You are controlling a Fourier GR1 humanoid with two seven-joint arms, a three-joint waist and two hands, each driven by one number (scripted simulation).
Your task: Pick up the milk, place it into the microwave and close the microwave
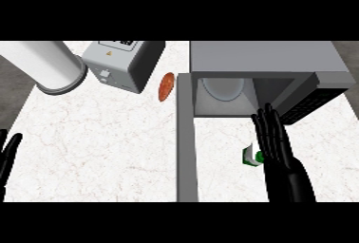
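Head view, swept from nine o'clock across to three. At nine o'clock, against the edge: left hand (8,154), fingers up and straight, holding nothing, resting.

At eleven o'clock: a white cylinder (45,64). Just beside it, nearer twelve, a grey appliance (123,61). Right of that, a reddish-brown oval thing (166,87) on the pale counter (105,142).

Running from centre down to six o'clock: the microwave door (186,142), swung wide and seen edge-on. At one o'clock: the microwave (266,59), mouth open toward the robot, a pale plate (224,88) inside.

At four o'clock from centre: the milk (250,155), a small white and green carton on the counter between door and right hand (278,147). Partly hidden, so cannot tell whether upright. Hand alongside at the carton's three o'clock, touching or just beside, fingers straight and together, pointing at twelve, closed round nothing. Judged as pre-grasp, with nothing of the task done yet.

Risks from here:
- Curling in from one side only could nudge the carton toward nine o'clock or tip it rather than trap it.
- Lifting toward twelve could clip the cavity's lower lip.
- Setting down too shallow could leave the carton in the door's sweep and block the close.
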